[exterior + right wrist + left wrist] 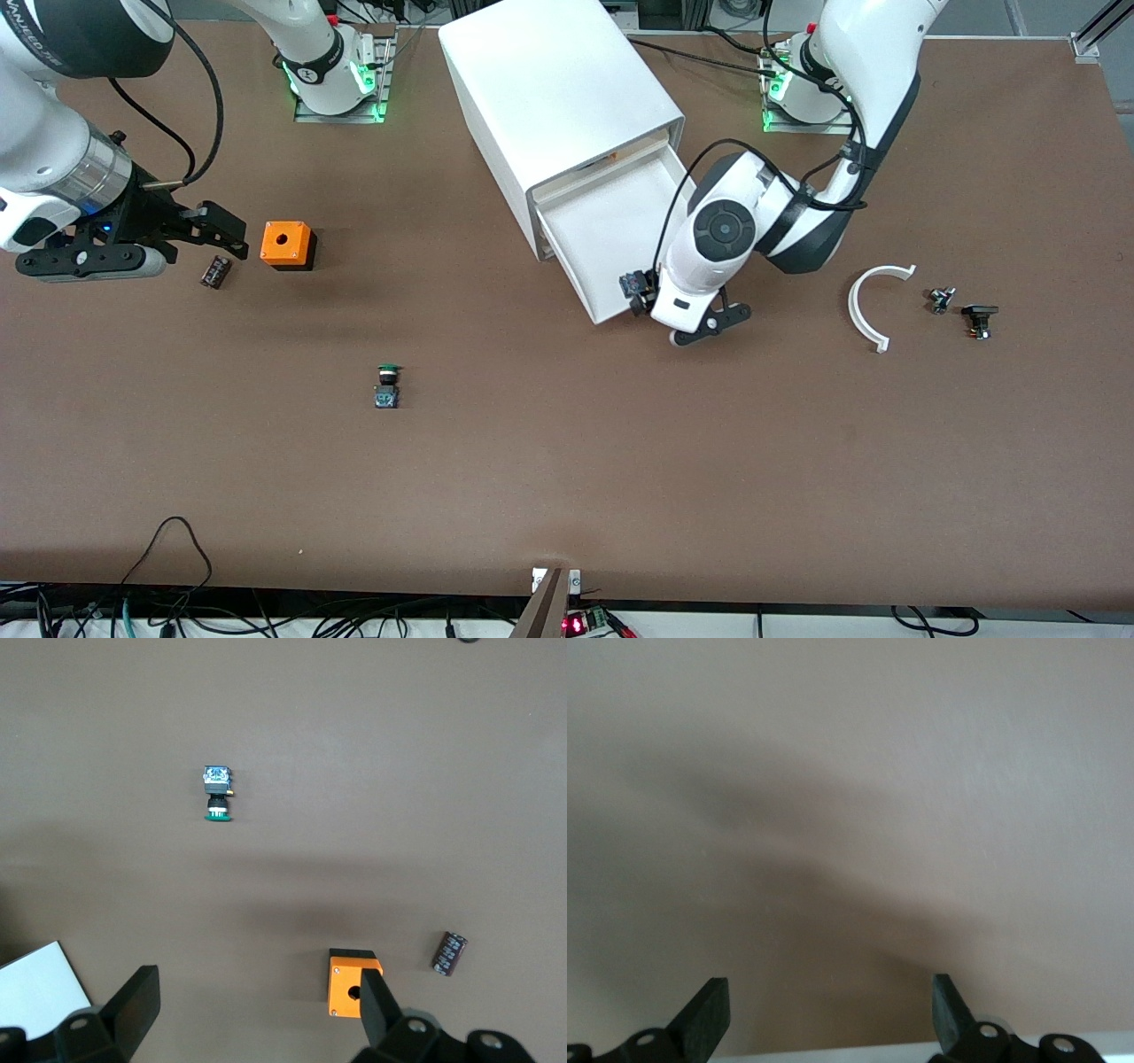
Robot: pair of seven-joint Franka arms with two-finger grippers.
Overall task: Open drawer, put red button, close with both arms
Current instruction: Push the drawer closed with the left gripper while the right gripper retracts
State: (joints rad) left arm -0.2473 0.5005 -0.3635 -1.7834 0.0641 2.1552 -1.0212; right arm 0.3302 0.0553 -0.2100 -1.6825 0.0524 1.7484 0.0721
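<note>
The white cabinet (558, 97) stands at the robots' side of the table, and one drawer (602, 221) is pulled out toward the front camera. My left gripper (640, 299) hangs at the drawer's front corner. In the left wrist view it (831, 1010) is open with nothing between the fingers. A small blue-grey block (631, 283), which is my left hand's own wrist camera, shows at that corner beside the fingers; no red cap is visible. My right gripper (221, 232) is open and empty over the table by the orange box, as the right wrist view (257, 1010) also shows.
An orange box with a round hole (287, 245) (353, 992), a dark cylinder (215, 271) (449, 953) and a green-capped button (387, 387) (216, 795) lie toward the right arm's end. A white curved piece (873, 301) and two small black parts (941, 299) (979, 319) lie toward the left arm's end.
</note>
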